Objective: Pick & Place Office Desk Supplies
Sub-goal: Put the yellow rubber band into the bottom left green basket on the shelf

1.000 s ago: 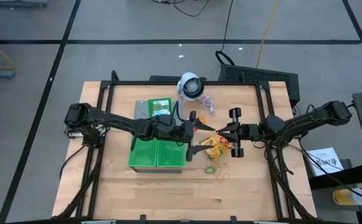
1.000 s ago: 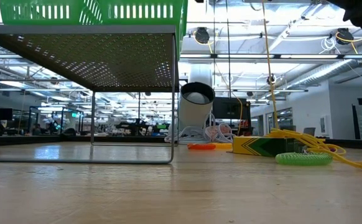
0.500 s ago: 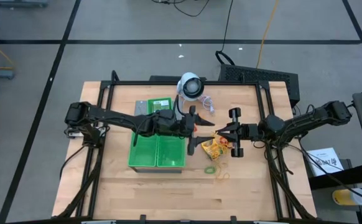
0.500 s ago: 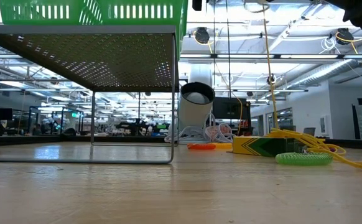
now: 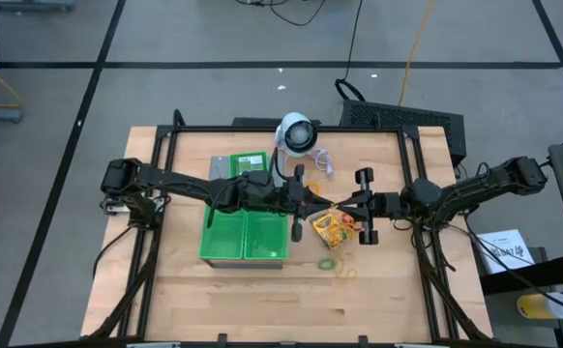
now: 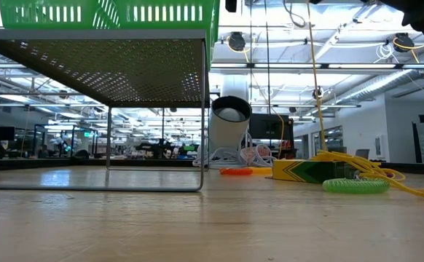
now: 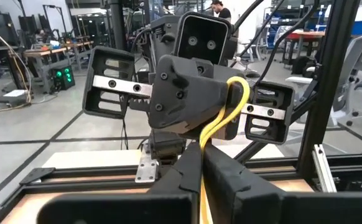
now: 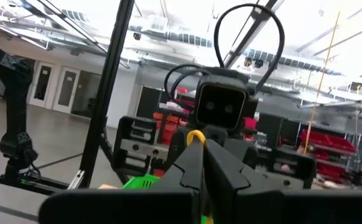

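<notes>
A yellow rubber band [image 7: 219, 127] is held between the two grippers in mid-air, above the middle of the table [image 5: 262, 300]. Its long axis runs roughly side to side across the table, from the left gripper [image 5: 308, 202] to the right gripper [image 5: 340, 206], which face each other tip to tip and nearly meet. In the left wrist view the band shows as a thin, bright yellow strand that rises from between that arm's closed fingers [image 7: 184, 168], then curves over the nose of the right gripper [image 7: 193, 99] opposite. In the right wrist view a small yellow loop end [image 8: 196, 135] peeks out above the right arm's closed fingers [image 8: 190, 165], with the left gripper [image 8: 221, 127] straight ahead.

Both grippers are clenched, each pinching one end of the band (the strand looks slack rather than taut).

Below and a little toward the right arm lies a loose pile of supplies: a yellow-and-green crayon box [image 6: 310, 170] lying flat on its long side, a tangle of yellow bands [image 5: 332, 228] over and around it, a green band [image 6: 355, 185] flat on the wood just in front, and an orange band [image 6: 235, 172] farther back. Another tan loop [image 5: 345, 273] lies apart, nearer the front edge.

A green tray [image 5: 245, 237] sits on a wire stand [image 6: 154, 127] under the left arm, and a white round device [image 5: 297, 133] stands near the far edge.
</notes>
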Available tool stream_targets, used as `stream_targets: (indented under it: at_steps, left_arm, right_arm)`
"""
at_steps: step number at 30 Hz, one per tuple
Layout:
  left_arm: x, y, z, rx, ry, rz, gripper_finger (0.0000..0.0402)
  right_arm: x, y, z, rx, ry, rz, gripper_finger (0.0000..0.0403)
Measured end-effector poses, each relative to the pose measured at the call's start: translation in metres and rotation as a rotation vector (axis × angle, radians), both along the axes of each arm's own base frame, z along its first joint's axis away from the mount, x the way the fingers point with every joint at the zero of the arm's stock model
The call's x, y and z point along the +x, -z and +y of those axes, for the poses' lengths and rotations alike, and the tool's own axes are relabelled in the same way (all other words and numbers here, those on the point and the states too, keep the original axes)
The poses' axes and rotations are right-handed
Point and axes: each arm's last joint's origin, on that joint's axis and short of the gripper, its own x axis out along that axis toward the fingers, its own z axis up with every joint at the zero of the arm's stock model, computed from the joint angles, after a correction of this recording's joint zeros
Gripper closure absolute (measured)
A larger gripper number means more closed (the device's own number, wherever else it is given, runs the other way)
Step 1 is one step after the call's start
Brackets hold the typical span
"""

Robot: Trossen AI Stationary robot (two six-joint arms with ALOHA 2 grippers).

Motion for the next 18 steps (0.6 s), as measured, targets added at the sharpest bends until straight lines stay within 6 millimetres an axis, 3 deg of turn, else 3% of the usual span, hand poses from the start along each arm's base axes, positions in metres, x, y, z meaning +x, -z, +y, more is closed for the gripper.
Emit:
stream_targets:
  at_steps: [4,7,14,18]
  left_arm:
    - [-0.003,-0.004,0.000,0.009,0.001,0.003,0.0395]
    - [-0.013,-0.016,0.001,0.011,0.001,0.006,0.0393]
    - [-0.050,-0.048,-0.001,0.041,0.015,0.068,0.0396]
    - [-0.078,-0.064,-0.011,0.055,0.028,0.124,0.0398]
  right_arm:
    - [0.001,0.003,0.000,0.025,0.012,0.035,0.0394]
    - [-0.001,0.003,-0.001,0.043,0.014,0.074,0.0365]
    - [-0.023,-0.008,-0.006,0.136,0.004,0.106,0.0264]
    - [-0.036,-0.008,-0.009,0.139,0.004,0.174,0.0229]
